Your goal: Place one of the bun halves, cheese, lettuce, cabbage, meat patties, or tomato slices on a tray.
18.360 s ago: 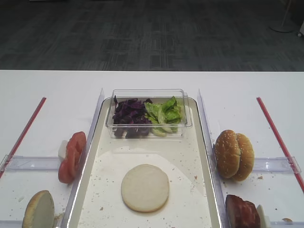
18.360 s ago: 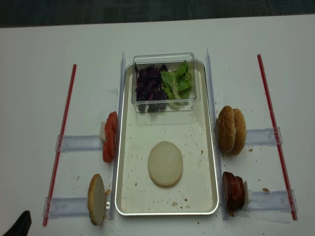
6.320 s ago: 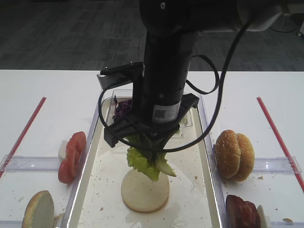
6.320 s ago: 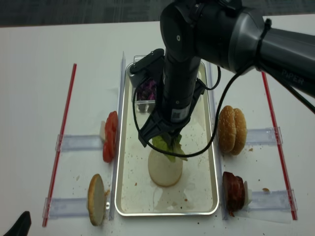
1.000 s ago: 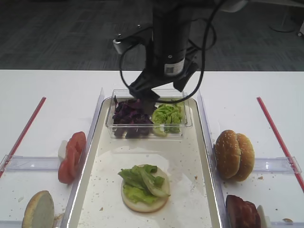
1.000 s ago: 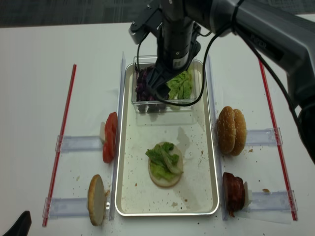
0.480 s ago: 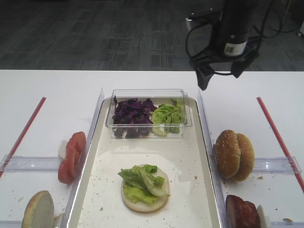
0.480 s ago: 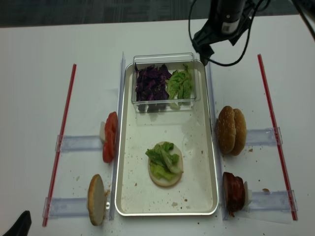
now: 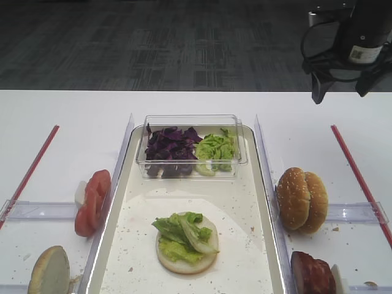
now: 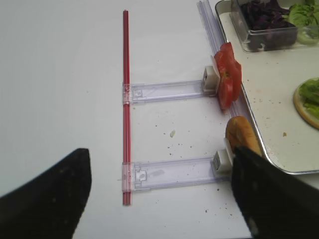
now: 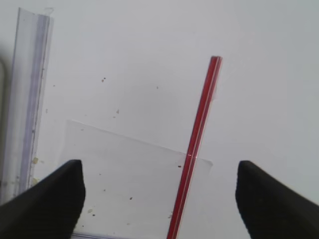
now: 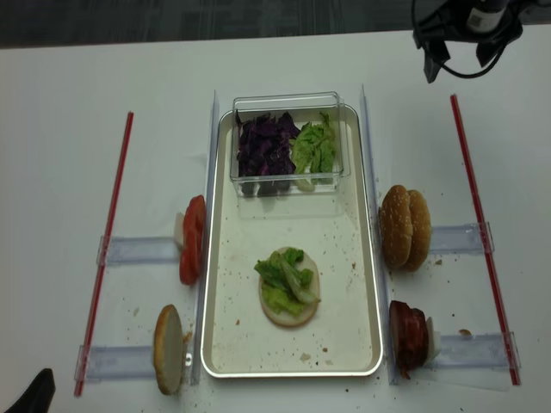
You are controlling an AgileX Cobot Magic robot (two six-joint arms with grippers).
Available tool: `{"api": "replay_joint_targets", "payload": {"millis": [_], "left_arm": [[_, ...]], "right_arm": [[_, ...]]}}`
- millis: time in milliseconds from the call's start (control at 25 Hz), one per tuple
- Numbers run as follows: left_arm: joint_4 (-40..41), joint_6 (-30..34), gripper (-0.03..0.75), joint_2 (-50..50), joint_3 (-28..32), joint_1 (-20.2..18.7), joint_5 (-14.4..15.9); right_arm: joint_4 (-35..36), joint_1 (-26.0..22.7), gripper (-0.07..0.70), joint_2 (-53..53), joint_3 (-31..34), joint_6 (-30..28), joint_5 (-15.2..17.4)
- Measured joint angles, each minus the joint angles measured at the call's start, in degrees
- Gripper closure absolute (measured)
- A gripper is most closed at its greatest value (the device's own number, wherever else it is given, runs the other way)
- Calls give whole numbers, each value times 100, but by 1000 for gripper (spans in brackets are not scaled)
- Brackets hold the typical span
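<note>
At upper right, your right claw (image 9: 340,90) hangs released; the meat patties (image 9: 313,274) lie straight below, lower right.

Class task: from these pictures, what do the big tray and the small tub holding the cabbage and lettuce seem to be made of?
Tray: probably metal, its silvery rim glints.
Tub: likely clear rigid plastic; cabbage and lettuce show through its walls.

A clump of lettuce (image 9: 185,234) now lies on the flat bun half (image 9: 187,260); the right gripper (image 9: 338,90) has withdrawn far right, empty.
</note>
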Motion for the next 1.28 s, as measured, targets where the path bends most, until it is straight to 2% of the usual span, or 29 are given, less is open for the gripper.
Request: {"api": "replay_joint_targets", "payload": {"millis": [200, 440, 920, 1280], "left_arm": [[0, 0, 181, 0, 0, 0, 0], [0, 0, 181, 0, 0, 0, 0], [0, 0, 181, 0, 0, 0, 0], [0, 0, 181, 0, 0, 0, 0]], "right_arm": [[-99, -211, 4, 0, 0, 0, 0], [-418, -222, 4, 0, 0, 0, 0], [-262, -222, 4, -12, 0, 0, 0], [-262, -222, 4, -693, 235, 34, 34]]}}
